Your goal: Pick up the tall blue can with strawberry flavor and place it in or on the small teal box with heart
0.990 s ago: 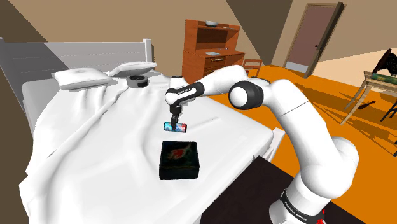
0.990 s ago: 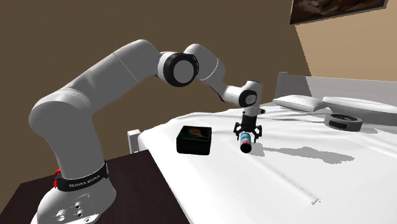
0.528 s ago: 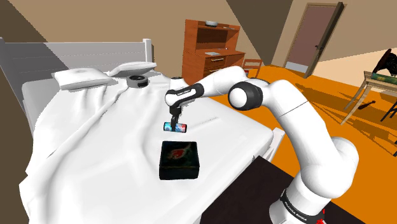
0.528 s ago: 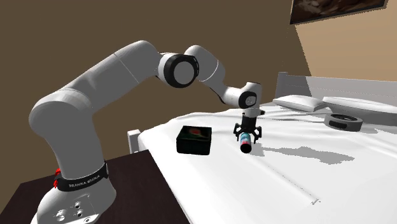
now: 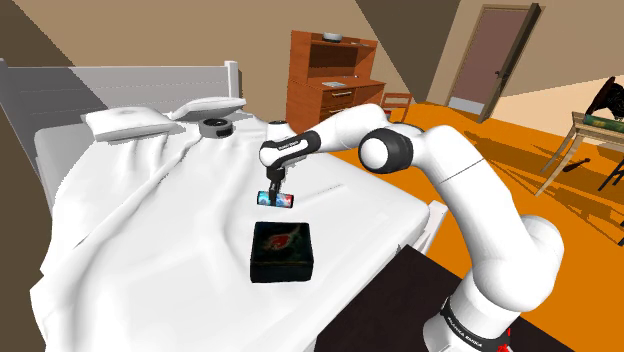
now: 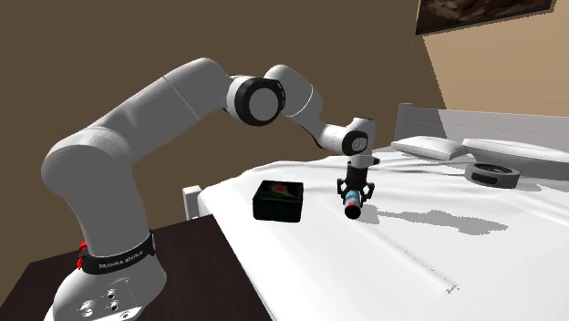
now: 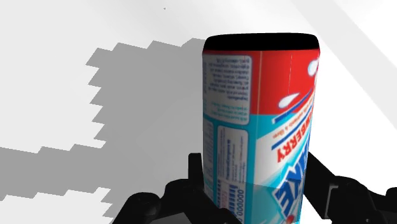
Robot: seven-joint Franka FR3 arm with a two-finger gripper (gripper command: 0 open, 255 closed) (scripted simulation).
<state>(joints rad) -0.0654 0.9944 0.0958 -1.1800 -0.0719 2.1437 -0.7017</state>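
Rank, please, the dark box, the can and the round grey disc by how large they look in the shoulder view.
1. dark box, plainly largest.
2. can and round grey disc look about alike; the disc lies farther from the camera, so no ranking.

A rumpled white bed [image 5: 150, 220] fills the shoulder view's left and centre; pillows [image 5: 125, 122] lie at upper left; a round grey disc [image 5: 215, 126] sits beside them; a wooden hutch [image 5: 330, 75] and brown door [image 5: 495, 60] stand along the top, behind orange floor [image 5: 500, 140].
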